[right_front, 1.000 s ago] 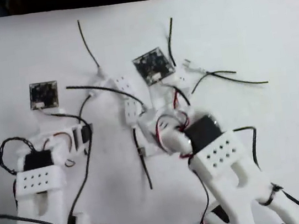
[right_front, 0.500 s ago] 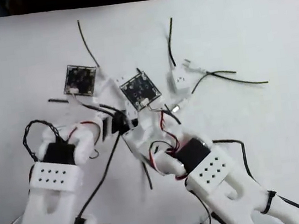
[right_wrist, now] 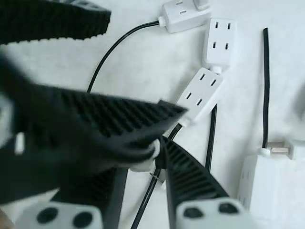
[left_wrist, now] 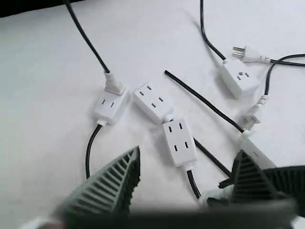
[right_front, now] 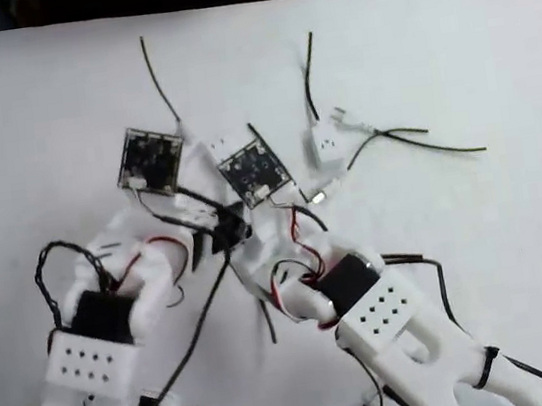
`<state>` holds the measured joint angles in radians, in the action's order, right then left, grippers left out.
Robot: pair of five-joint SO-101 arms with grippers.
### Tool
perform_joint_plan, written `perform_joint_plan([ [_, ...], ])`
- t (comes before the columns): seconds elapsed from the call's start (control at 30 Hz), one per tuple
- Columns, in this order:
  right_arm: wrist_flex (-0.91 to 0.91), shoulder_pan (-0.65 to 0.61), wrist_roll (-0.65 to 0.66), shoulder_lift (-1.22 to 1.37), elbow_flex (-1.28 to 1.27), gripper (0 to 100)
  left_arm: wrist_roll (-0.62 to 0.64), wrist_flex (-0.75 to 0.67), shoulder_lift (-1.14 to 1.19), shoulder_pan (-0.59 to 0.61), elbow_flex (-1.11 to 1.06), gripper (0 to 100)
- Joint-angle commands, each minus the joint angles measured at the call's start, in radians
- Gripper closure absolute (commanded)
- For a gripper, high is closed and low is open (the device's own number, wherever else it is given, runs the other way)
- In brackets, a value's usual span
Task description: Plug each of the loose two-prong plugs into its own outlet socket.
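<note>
The left tool stands wide, its ridged fingers far apart and holding nothing. Between their tips, on the white surface, lies a white two-outlet socket block with a black cord leaving the end nearer the tool. A second socket block lies end to end with it, touching or nearly so. Just beside that is a third socket block, where a white plug on its own black lead meets one end. The right tool sits just beside the left one, low over the first block's cord and a small white piece. It is narrow, but whether it is holding something I cannot tell. In the high view the two tools meet just left of the frame's centre, the left arm coming from the lower left and the right arm from the lower right. Farther out, right of centre in the upper half of that frame, a three-hole socket block rests on the surface. A pronged plug lies loose just beside it, toward the upper right. A small loose plug on a curving black cord lies a little below the three-hole block, near the frame's centre, right against the end of another socket block.
</note>
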<state>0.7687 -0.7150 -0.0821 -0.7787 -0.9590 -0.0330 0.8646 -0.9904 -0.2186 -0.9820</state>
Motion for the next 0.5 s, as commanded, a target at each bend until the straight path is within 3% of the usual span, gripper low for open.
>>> perform_joint_plan([
  [0.0,-0.025,0.007,-0.006,-0.025,0.006,98.1,-0.02,0.049,-0.091,-0.074,0.021,69],
  [0.2,-0.024,0.056,-0.006,-0.027,0.006,98.1,-0.055,0.048,-0.094,-0.015,0.002,69],
  [0.37,-0.053,0.2,-0.015,-0.027,0.009,98.1,-0.055,0.054,-0.09,0.105,0.025,69],
  [0.47,-0.11,0.306,-0.063,-0.025,0.008,98.1,-0.06,0.057,-0.088,0.128,0.02,63],
])
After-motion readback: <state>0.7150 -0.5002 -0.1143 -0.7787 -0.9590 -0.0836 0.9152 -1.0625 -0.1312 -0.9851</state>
